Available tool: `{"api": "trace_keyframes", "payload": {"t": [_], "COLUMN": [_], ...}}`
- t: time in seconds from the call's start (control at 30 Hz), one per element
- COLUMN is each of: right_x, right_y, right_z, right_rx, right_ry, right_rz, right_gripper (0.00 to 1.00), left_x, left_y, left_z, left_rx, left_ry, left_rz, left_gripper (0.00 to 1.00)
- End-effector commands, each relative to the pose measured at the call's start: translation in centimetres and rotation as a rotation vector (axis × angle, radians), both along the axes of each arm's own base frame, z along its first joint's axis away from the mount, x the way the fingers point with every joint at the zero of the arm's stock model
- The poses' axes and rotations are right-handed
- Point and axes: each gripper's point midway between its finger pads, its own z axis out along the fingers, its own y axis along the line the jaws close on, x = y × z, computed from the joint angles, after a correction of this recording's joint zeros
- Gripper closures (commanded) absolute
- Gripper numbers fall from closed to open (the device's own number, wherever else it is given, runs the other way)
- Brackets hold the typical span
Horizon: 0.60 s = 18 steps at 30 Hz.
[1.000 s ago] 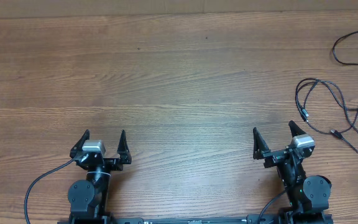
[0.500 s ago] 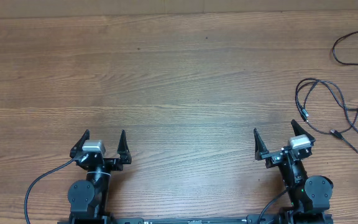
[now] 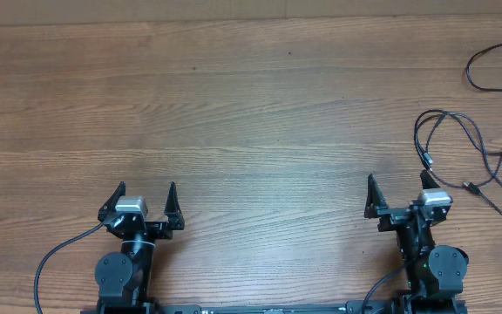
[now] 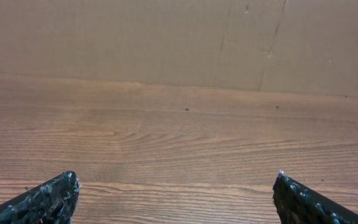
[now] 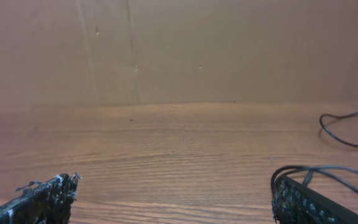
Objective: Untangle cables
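Note:
The cables are thin black cords lying loose on the wooden table at the far right, with small plugs. Another cord loops further back, running off the right edge. My right gripper is open and empty, just left of and nearer than the closest loop. In the right wrist view that loop shows just beyond the right fingertip, the far cord behind it, and the gripper holds nothing. My left gripper stands open over bare wood at the front left, also empty in its wrist view.
A brown cardboard wall rises at the table's far edge. A thick black arm cable curves beside the left arm's base at the front edge. The task's cords reach the table's right edge.
My right gripper has shifted a little to the right, closer to the cords. The left arm and the cords have not moved.

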Motion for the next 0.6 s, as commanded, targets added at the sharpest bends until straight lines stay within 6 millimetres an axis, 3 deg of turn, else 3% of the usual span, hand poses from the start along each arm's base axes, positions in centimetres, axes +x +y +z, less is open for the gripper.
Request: {"api": "trace_keyframes", "payload": {"t": [0.0, 0.57], "right_x": [0.06, 0.05], "right_y": [-0.93, -0.79], "right_z": [-0.17, -0.14], "right_rx": [0.078, 0.079], "right_ry": [0.001, 0.000], "right_rz": [-0.053, -0.045], "right_gripper": [0.00, 0.00], "left_x": [-0.03, -0.02], "left_y": [0.26, 0.26], "left_z": [0.02, 0.01], "left_rx": [-0.007, -0.007], "left_ry": [-0.005, -0.005], "left_rz": [0.013, 0.013], "left_gripper": [0.00, 0.00]}}
